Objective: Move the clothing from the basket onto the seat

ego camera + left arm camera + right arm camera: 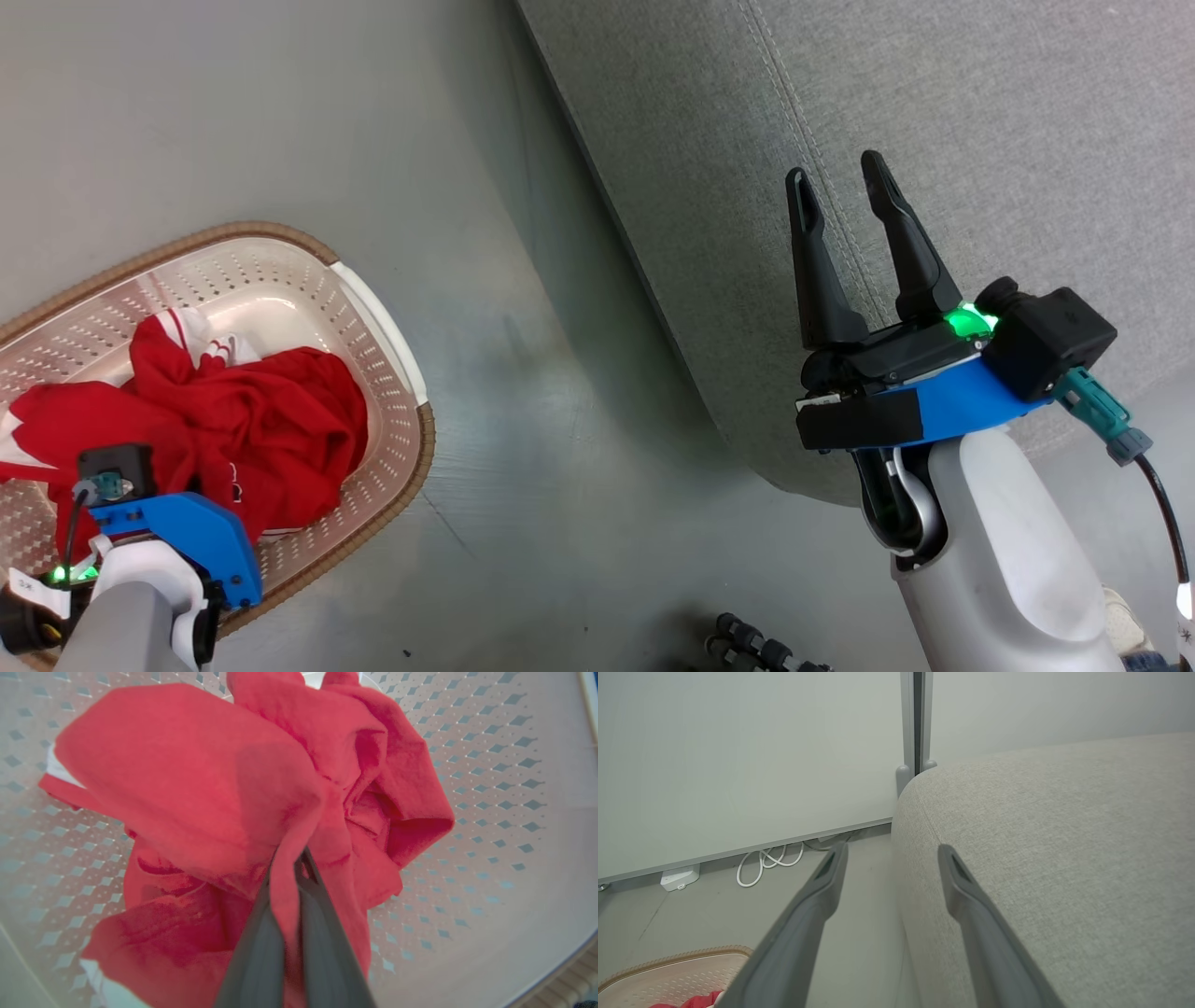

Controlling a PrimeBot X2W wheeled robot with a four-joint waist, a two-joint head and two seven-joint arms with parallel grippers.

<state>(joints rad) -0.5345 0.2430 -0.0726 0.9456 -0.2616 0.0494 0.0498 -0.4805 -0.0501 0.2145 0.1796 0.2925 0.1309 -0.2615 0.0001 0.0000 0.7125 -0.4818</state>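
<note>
Grey floor (523, 420) | left claw (286, 861) pinching clothing (196, 788) inside basket (490, 835) | right claw (836, 170) wide

The clothes (233, 401) are looking like soft, matt, creased cloth; the basket (387, 401) is showing smooth, slightly glossy plastic with a woven-look rim; the sofa (934, 112) is wearing coarse matt fabric.

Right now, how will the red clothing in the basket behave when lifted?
Probably floppy: the clothing drapes in loose folds over the left gripper, jaws shut on it. Likely light, being thin cloth. The tangled heap may trail from the basket.
</note>
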